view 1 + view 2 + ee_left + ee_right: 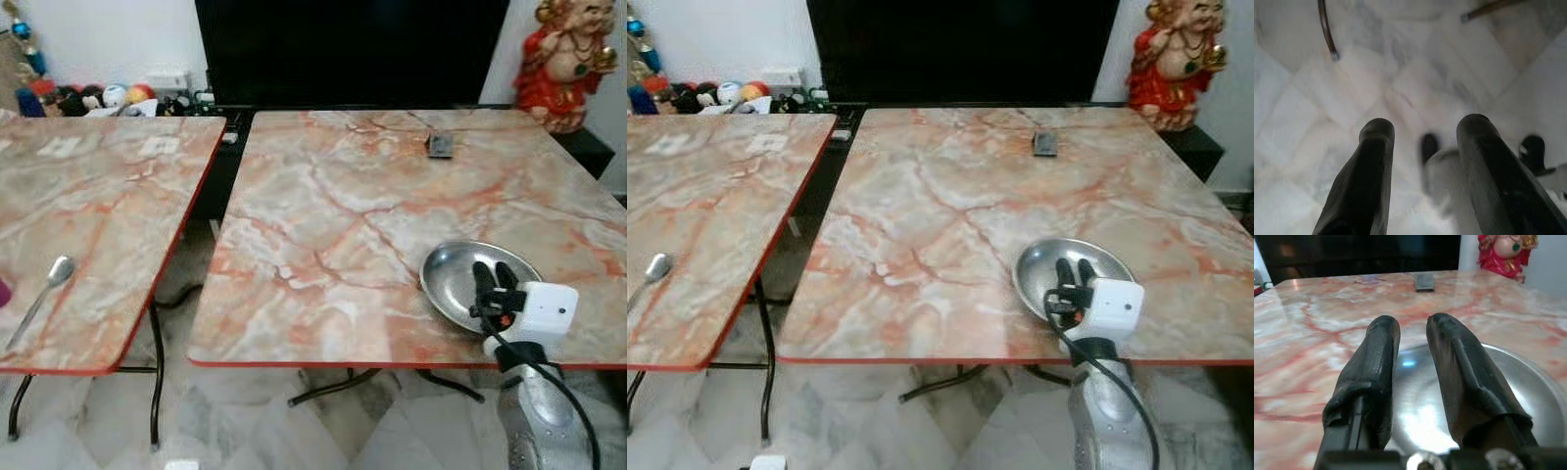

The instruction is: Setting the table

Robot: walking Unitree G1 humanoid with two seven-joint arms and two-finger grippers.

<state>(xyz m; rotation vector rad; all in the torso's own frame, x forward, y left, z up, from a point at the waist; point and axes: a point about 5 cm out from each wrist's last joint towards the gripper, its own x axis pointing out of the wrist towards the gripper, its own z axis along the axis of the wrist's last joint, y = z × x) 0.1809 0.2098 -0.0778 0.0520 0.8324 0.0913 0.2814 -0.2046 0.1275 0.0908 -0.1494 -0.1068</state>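
While the shiny round steel plate (pixel 475 282) sits at the near right edge of the right-hand marble-look table (pixel 333 211), the slim metal spoon (pixel 44 292) lies far left on the other red-edged marble-look table (pixel 108 196), long axis running from near-left to bowl far-right. Left gripper (pixel 1422 171), fingers apart and empty, hangs over pale floor tiles (pixel 1298 112), so it's nearer the spoon. Right gripper (pixel 495 277) hovers over the plate's smooth bowl w/ a narrow gap, gripping nothing. Small dark flat object (pixel 440 145) lies far side.
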